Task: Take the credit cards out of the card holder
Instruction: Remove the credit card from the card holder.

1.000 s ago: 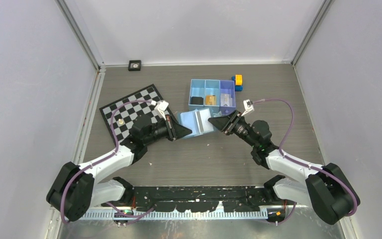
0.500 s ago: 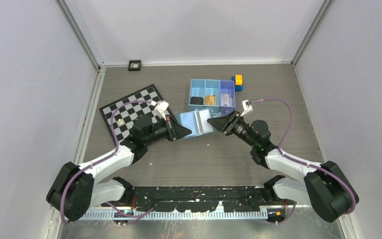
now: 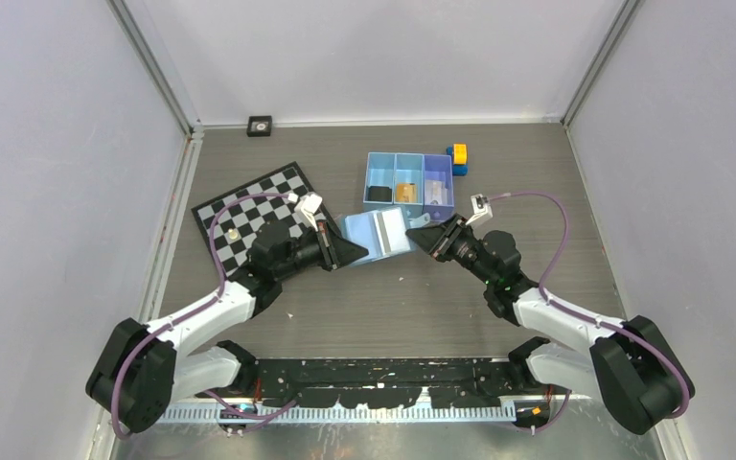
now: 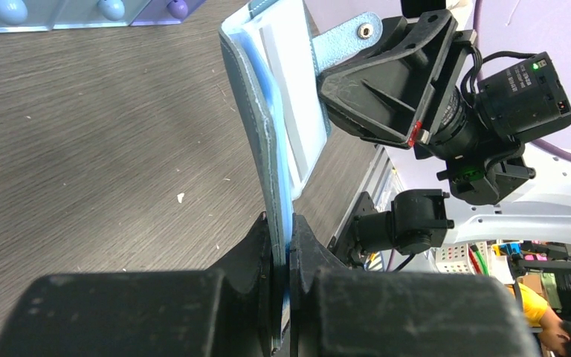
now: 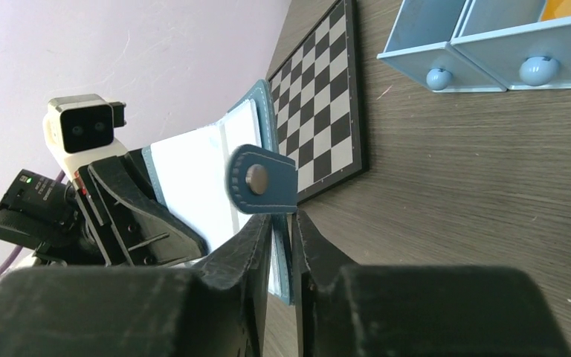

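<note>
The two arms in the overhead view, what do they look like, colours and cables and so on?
The left arm and right arm both have white link shells and bulky black joints. The left end effector and right end effector are black wedges, each topped by a small white camera box. A purple cable loops along each arm.

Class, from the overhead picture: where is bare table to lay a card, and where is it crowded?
Free: the wood between the card holder and the near edge; the stretch right of tray and blocks. Crowded: mid-table, where left gripper and right gripper pinch it beside the chessboard.
</note>
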You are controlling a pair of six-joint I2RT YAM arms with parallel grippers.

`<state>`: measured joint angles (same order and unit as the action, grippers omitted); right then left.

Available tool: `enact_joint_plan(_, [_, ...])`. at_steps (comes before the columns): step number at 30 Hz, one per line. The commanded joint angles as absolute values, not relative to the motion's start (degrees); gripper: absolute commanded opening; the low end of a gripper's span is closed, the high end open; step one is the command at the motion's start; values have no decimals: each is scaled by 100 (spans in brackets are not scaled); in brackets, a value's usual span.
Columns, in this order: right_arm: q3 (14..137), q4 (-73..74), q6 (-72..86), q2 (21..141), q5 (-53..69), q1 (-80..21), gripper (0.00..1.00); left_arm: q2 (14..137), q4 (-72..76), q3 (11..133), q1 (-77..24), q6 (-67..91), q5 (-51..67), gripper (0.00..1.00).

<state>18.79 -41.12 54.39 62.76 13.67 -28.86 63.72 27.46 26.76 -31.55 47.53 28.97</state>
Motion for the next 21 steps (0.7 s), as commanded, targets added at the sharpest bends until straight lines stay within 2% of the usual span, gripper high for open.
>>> enact_joint_plan(1, [2097, -4331, 5450, 6346, 1424, -2863, 17, 6186, 3142, 2751, -3173, 4715, 2885, 0])
enact_joint_plan(5, [2163, -4444, 5442, 6459, 1682, -2870, 12, 6208, 3187, 2742, -3166, 4744, 2914, 0])
enact_joint_plan(9, [2238, -4661, 5448, 6600, 2026, -2868, 13, 6264, 3233, 2751, -3173, 4763, 2952, 0])
enact_joint_plan(21, [2304, -4772, 5467, 6741, 2240, -2899, 31, 6266, 3221, 2749, -3172, 4772, 2927, 0])
